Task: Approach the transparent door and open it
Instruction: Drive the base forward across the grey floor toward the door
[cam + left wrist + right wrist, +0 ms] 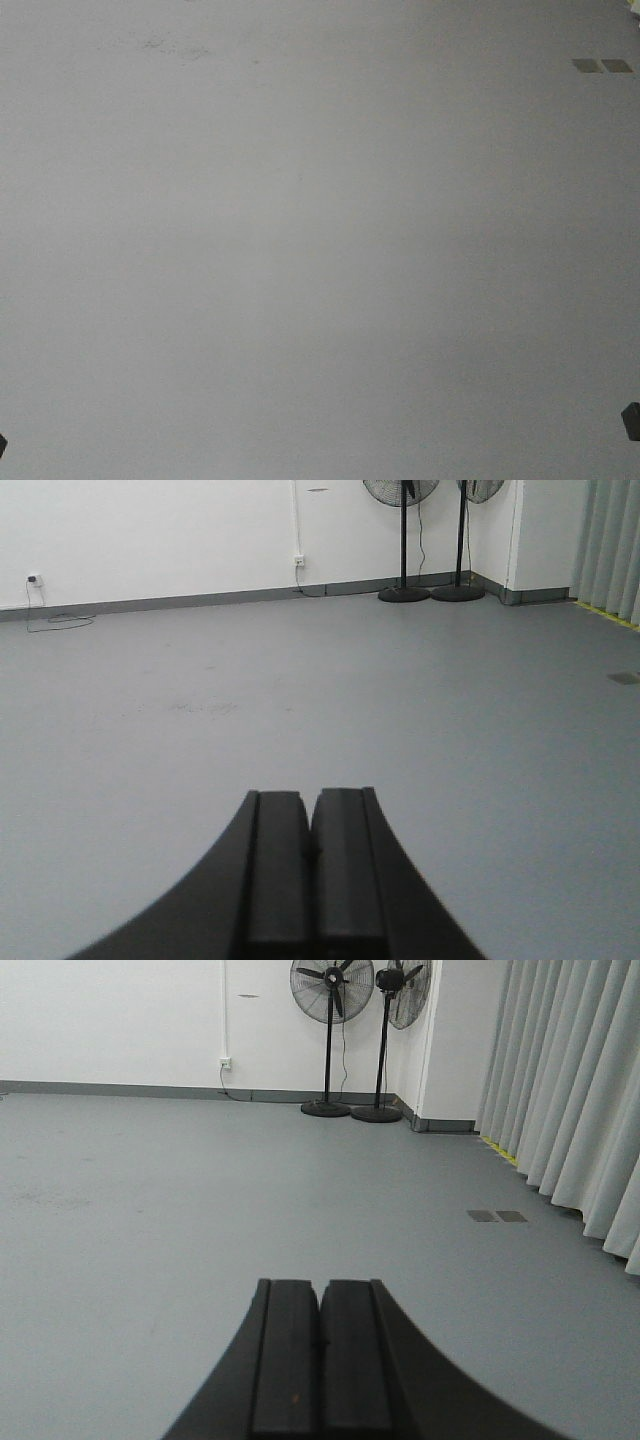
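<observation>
"Grey bare floor (300, 250) and no transparent door in any view. What's the danger?"
"My left gripper (310, 865) and right gripper (321, 1352) each sit shut; searching blind, I could clip the black pedestal fans (331, 990) or pale pleated curtains (570, 1090)."

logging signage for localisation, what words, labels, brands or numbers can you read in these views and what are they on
None: no text can be read in any of the three views.
The dark mark high on the white wall: too small and blurred to tell if it is lettering.
The wall socket, left fan, right fan and floor plates: no legible label or brand.
</observation>
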Motion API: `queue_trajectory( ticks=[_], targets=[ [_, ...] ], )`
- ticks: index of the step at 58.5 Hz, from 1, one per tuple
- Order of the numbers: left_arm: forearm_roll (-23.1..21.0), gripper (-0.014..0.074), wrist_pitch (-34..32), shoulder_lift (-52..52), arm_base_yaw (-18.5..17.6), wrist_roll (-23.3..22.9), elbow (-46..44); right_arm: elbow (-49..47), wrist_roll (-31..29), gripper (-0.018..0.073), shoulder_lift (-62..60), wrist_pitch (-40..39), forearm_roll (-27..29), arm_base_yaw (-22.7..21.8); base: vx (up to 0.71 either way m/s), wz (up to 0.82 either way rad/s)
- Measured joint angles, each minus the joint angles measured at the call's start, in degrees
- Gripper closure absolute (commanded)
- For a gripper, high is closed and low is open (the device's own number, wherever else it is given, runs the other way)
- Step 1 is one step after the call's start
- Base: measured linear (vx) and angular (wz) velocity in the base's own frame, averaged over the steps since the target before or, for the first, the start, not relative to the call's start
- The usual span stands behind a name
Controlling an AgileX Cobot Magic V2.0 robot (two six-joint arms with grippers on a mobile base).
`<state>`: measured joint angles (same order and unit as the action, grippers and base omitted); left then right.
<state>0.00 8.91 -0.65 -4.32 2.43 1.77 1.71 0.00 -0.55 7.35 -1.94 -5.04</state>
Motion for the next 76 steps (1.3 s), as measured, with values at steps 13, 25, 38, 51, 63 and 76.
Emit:
queue_trajectory(
  ticks=[13,25,38,51,63,76],
  targets=[
    [0.0,0.0602,0.0,0.0,0.0,0.0,0.0,0.0,0.0,0.0566,0.0,0.0,0.0,0.0,0.0,0.0],
    [0.0,0.0602,0.0,0.0,0.0,0.0,0.0,0.0,0.0,0.0566,0.0,0.0,0.0,0.0,0.0,-0.01],
    [0.0,0.0602,0.0,0.0,0.0,0.0,0.0,0.0,0.0,0.0566,0.0,0.0,0.0,0.0,0.0,-0.01],
    [0.0,0.0602,0.0,0.0,0.0,0.0,0.0,0.0,0.0,0.0566,0.0,0.0,0.0,0.0,0.03,0.01],
    [0.0,0.0602,0.0,0.0,0.0,0.0,0.0,0.0,0.0,0.0566,0.0,0.0,0.0,0.0,0.1,0.03],
    [0.0,0.0602,0.0,0.0,0.0,0.0,0.0,0.0,0.0,0.0566,0.0,0.0,0.0,0.0,0.17,0.08]
  ],
)
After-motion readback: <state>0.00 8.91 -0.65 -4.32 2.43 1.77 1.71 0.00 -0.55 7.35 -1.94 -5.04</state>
